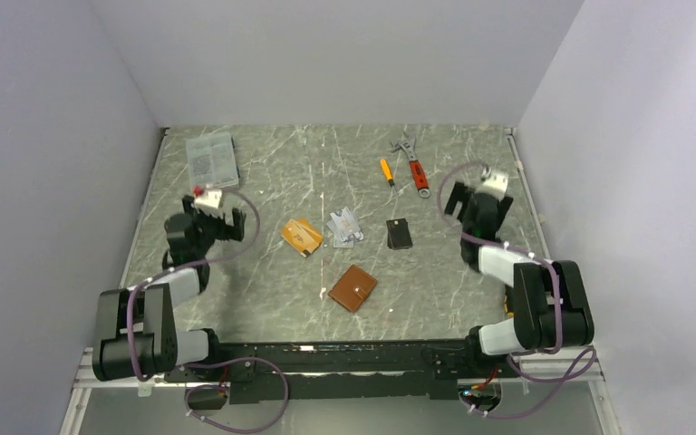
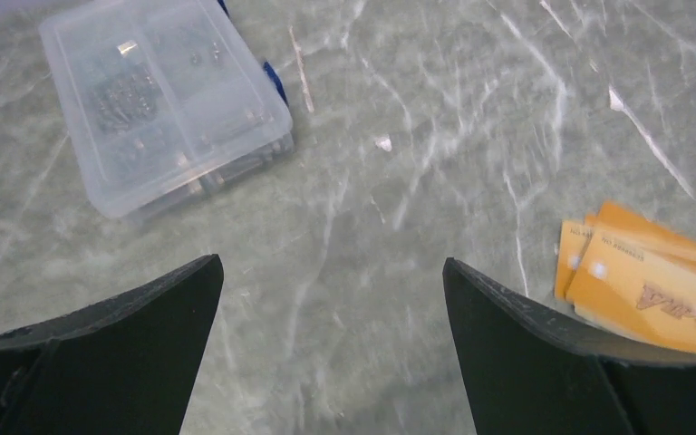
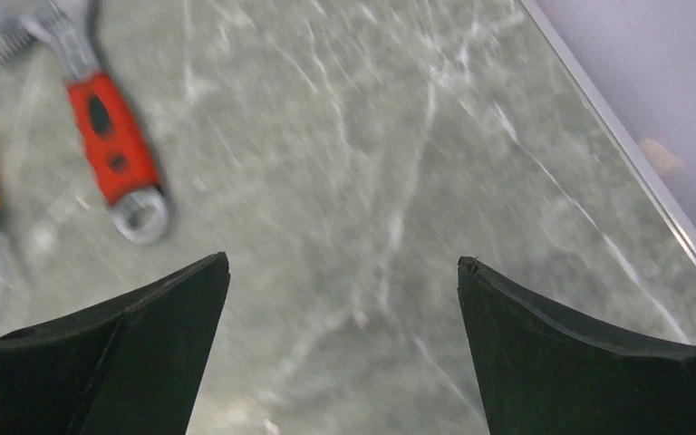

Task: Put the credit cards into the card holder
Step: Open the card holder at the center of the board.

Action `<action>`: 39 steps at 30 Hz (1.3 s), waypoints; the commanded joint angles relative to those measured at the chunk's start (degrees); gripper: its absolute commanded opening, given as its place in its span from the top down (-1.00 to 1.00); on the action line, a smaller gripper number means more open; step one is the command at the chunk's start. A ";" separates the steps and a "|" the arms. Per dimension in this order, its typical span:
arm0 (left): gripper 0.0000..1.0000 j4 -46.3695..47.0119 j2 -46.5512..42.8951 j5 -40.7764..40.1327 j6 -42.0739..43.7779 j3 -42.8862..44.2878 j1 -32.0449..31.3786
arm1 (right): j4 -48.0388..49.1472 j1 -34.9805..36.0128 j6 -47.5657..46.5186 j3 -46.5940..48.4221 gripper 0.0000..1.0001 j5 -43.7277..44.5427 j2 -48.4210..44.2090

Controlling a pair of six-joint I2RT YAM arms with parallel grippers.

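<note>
Left gripper (image 2: 331, 272) and right gripper (image 3: 343, 267) stand wide and empty; the thin, stiff, slick credit cards (image 2: 652, 290) just right of the left one likely need edge-pinching.

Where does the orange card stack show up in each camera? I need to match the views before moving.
Top external: orange cards mid-table, left of the silver cards, beyond the card holder.
Left wrist: orange cards at the right edge, partly cut off.
Right wrist: not in view.
Shared landmark: the clear plastic box, far left in top external, upper left in left wrist.
</note>
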 commanded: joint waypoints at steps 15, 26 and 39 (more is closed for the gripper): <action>-0.97 -78.01 -18.15 9.73 2.72 35.18 -6.31 | -50.82 27.70 25.97 25.38 -0.98 -4.35 -8.28; -0.97 -76.46 -11.87 8.95 -6.67 32.28 -24.48 | -62.80 48.67 39.49 15.65 -0.75 0.16 -13.60; -0.99 -68.76 5.77 10.74 -11.95 34.50 -40.57 | -52.27 49.66 41.69 10.93 -0.46 -10.27 -10.14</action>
